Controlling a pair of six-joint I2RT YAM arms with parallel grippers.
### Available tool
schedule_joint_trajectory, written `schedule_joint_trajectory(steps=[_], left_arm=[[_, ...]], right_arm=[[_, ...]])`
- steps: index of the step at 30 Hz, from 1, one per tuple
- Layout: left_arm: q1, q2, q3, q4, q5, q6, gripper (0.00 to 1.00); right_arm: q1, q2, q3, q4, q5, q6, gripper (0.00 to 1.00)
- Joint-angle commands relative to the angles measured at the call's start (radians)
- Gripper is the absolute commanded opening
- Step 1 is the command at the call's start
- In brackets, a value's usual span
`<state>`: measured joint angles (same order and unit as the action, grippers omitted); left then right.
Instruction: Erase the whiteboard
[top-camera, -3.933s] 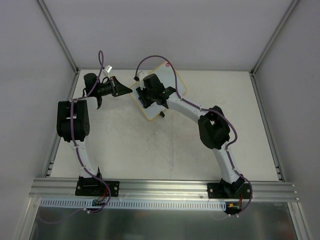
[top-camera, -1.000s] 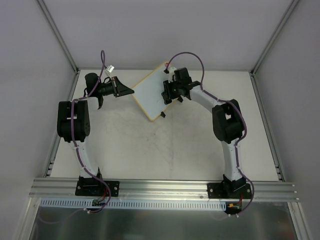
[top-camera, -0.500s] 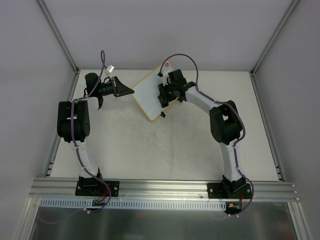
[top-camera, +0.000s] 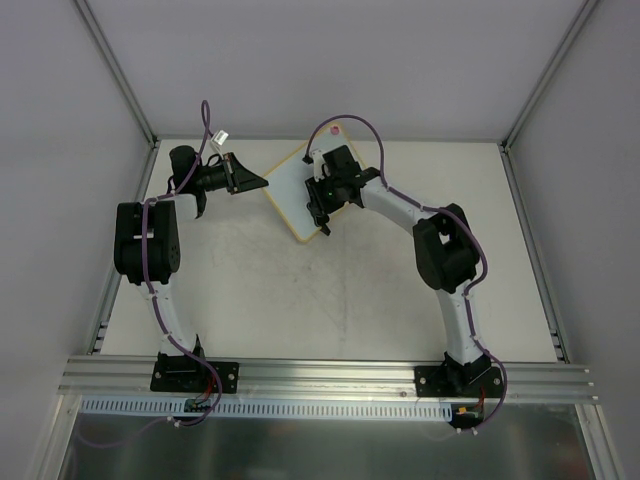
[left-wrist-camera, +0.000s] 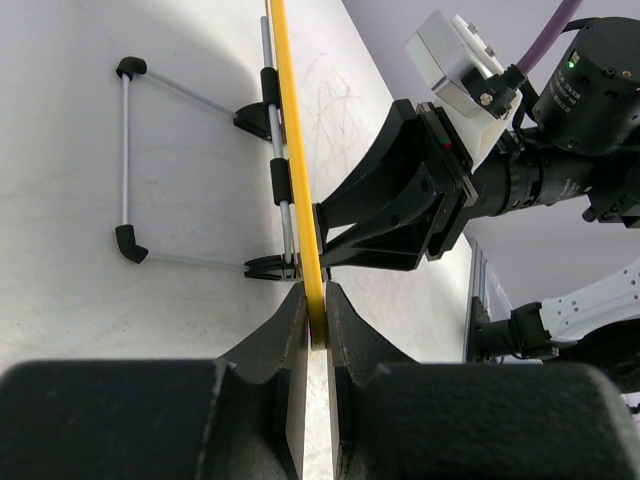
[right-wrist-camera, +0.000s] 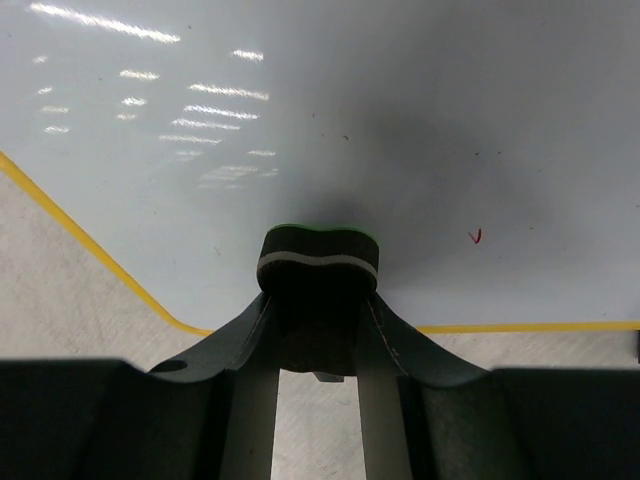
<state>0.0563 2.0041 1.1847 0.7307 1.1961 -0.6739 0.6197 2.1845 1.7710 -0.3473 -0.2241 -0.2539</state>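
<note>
As seen from above, whiteboard (top-camera: 290, 190) toward 12 o'clock above the table (top-camera: 350, 300), turned diamond-wise, corners at roughly 12, 3, 6 and 9 o'clock. Pink dot (top-camera: 334, 129) at the corner nearest 1 o'clock. Lifted off the surface.

Left gripper (top-camera: 260, 183) at the board's 9 o'clock corner, reaching in from 9 o'clock. From the left wrist, jaws pinching the yellow rim (left-wrist-camera: 290, 150), one finger (left-wrist-camera: 290, 330) on each side of the edge, nearly pressed together with only the board's thickness between. Thin wire stand (left-wrist-camera: 124, 160) and black clips (left-wrist-camera: 260, 118) just beside the rim, toward 10 o'clock in that view.

Right gripper (top-camera: 320, 203) near the board's lower-right edge, close to the 6 o'clock corner, arm coming in from 4 o'clock. From the right wrist, jaws closed around a small black eraser block (right-wrist-camera: 320, 262) with a green top edge, its tip against the glossy white face. Tiny red mark (right-wrist-camera: 476, 236) on the board at 3 o'clock of the block, near but apart from it. Same gripper also visible from the left wrist, fingers pointing at the rim from 3 o'clock.
</note>
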Motion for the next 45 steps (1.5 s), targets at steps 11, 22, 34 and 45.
schedule_joint_trajectory(steps=[11,22,34,45], left_arm=[[-0.042,-0.039,-0.014,0.016,0.106,0.004,0.00],[-0.044,-0.041,-0.017,0.018,0.106,0.005,0.00],[-0.044,-0.042,-0.017,0.018,0.108,0.004,0.00],[-0.044,-0.044,-0.017,0.019,0.106,0.004,0.00]], right_arm=[[0.065,0.003,-0.047,-0.006,-0.178,0.137,0.00],[-0.037,0.003,0.018,0.041,-0.064,0.122,0.00],[-0.113,0.046,0.136,0.071,0.028,0.065,0.00],[-0.098,0.024,0.056,0.226,0.006,0.051,0.00]])
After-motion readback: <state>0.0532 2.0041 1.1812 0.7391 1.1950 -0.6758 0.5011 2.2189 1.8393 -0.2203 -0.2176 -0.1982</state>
